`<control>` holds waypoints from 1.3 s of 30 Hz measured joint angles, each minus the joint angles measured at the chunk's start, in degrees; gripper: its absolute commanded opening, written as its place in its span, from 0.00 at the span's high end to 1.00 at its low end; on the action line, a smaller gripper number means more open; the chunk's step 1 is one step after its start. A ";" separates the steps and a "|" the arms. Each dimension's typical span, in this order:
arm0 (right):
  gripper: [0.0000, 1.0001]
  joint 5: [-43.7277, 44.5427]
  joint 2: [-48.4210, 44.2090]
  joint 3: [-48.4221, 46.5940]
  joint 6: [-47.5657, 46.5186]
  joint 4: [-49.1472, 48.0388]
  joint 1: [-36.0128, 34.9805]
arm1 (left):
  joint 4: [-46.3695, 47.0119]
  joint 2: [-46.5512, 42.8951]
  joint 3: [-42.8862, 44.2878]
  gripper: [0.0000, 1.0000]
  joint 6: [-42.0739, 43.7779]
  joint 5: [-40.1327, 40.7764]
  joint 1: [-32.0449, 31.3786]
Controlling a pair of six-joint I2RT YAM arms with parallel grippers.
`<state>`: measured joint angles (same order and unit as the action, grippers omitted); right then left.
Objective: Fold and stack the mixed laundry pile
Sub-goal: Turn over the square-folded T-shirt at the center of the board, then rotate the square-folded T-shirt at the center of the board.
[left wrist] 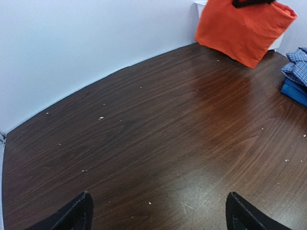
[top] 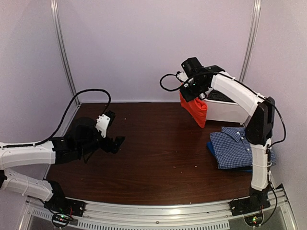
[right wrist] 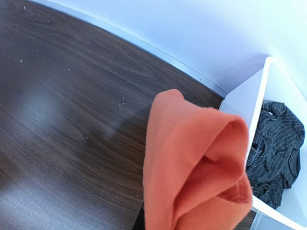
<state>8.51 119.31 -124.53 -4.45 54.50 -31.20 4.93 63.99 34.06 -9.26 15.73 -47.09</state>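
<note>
An orange T-shirt [top: 195, 109] hangs in the air above the table, and my right gripper [top: 193, 91] is shut on its top edge, just left of the white tub. In the right wrist view the orange T-shirt [right wrist: 192, 158] covers the fingers. At the right of the table a folded blue-and-white check shirt [top: 235, 146] lies on a blue piece [top: 211, 146]. My left gripper [top: 114, 130] stands open and holds nothing, well above the left of the table; in its wrist view the left gripper [left wrist: 158, 206] has only bare wood between its fingertips. The orange T-shirt [left wrist: 240, 31] shows far ahead of it.
The white tub [top: 225, 111] stands at the back right against the wall, with a dark striped garment [right wrist: 278, 139] inside it. White walls close the table at the back and on both sides. Dark wood tabletop [top: 158, 153] lies between the arms.
</note>
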 measured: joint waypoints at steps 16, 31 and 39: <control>0.81 2.62 23.43 -2.08 4.11 1.84 -28.68 | -22.34 -11.45 2.93 0.02 -18.56 5.95 14.82; 0.40 -41.88 -5.44 20.74 17.51 -23.96 -20.92 | -23.89 -7.74 4.39 0.03 -24.59 -4.02 21.20; 0.53 -46.49 -7.26 34.51 20.06 -38.16 -1.14 | -14.60 9.92 6.10 0.03 -22.27 -11.32 8.63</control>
<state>-37.98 112.05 -90.02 15.62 16.34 -32.34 -9.67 73.91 40.16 -31.53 4.40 -38.46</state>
